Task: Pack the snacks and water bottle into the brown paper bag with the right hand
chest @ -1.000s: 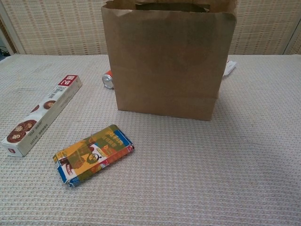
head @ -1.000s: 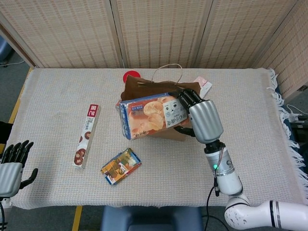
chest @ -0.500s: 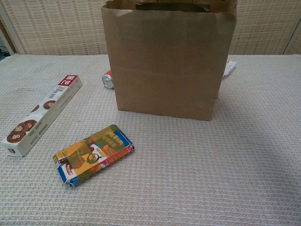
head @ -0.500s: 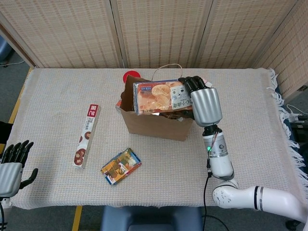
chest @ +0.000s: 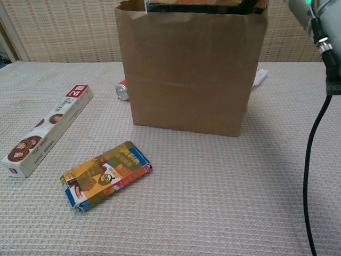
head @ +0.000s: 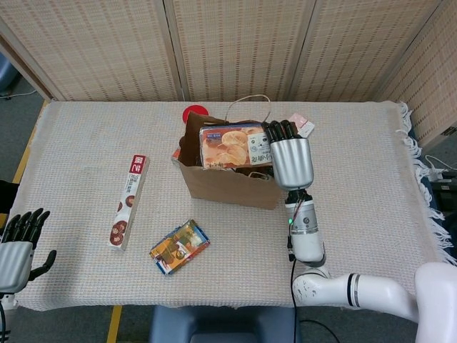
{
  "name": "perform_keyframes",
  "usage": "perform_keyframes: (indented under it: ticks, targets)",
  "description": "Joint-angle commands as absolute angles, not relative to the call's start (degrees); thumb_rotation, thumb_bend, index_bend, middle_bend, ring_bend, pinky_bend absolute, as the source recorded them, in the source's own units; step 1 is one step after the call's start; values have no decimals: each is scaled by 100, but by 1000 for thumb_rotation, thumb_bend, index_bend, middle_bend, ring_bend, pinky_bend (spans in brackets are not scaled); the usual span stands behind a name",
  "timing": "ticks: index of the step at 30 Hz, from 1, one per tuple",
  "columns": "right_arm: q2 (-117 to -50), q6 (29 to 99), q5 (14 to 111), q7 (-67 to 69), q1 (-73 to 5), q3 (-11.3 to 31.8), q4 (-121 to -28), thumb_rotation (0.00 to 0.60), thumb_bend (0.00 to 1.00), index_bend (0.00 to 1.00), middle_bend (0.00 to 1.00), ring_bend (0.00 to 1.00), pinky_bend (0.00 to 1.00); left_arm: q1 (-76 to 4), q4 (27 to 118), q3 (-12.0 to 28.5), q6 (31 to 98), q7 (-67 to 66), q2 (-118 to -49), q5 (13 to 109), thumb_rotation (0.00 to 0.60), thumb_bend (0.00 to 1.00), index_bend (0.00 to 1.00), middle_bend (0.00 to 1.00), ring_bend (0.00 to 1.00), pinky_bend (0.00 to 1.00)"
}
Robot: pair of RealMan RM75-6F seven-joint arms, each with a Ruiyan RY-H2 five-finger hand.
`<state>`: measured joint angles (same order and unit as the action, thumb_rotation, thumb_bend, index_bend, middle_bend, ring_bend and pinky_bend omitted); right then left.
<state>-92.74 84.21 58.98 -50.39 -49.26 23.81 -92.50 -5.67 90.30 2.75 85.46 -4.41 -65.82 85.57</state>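
The right robot hand [head: 290, 158] holds a cookie box [head: 235, 146] in the mouth of the brown paper bag [head: 225, 182]. The chest view cuts off the hand and shows only the box's bottom edge. Only the head view shows the left robot hand [head: 17, 246], fingers spread, holding nothing, at the near left.

Silver hand [head: 290, 161], black fingers [head: 280, 129]; white arm [head: 357, 291], black cable [chest: 311, 160].

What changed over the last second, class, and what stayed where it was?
The right hand, still holding the cookie box, carried it from above the front of the paper bag into its opening, lowering it. The long box, yellow packet and left hand stayed put.
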Motion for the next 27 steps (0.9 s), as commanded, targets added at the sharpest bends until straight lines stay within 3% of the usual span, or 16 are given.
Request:
perform_keyframes:
  ticks: [1, 3, 6, 7, 10, 21, 27]
  targets:
    - [-9324, 8431, 5658, -5265, -4917, 2367, -9313, 600, 321, 513, 552, 537, 664, -568, 9027, 274, 8545, -437, -6581, 8560, 600, 372, 0, 0, 0, 0]
    - [-9264, 8342, 5472, -5330, -4885, 2368, -9454, 600, 321, 365, 480, 414, 580, -568, 9027, 273, 8544, -434, -6580, 8562, 600, 372, 0, 0, 0, 0]
    - [-9176, 8285, 5106, -5554, -4864, 2424, -9659, 600, 264, 55, 258, 187, 413, -567, 9027, 272, 8547, -439, -6581, 8564, 600, 372, 0, 0, 0, 0]
    - [-9153, 8282, 5053, -5569, -4866, 2450, -9708, 600, 228, 9, 207, 142, 368, -567, 9027, 272, 8548, -441, -6581, 8564, 600, 372, 0, 0, 0, 0]
    - [-9081, 8299, 5091, -5457, -4855, 2490, -9790, 600, 186, 0, 151, 99, 312, -568, 9031, 274, 8546, -451, -6583, 8558, 600, 371, 0, 0, 0, 0]
    - [-8481, 8392, 5319, -4977, -4547, 2468, -10613, 600, 168, 0, 145, 94, 269, -566, 9047, 280, 8545, -489, -6586, 8537, 600, 372, 0, 0, 0, 0]
    - [-7728, 8512, 6103, -4329, -3883, 1883, -11504, 600, 168, 0, 145, 93, 239, -564, 9055, 281, 8547, -498, -6585, 8533, 600, 371, 0, 0, 0, 0]
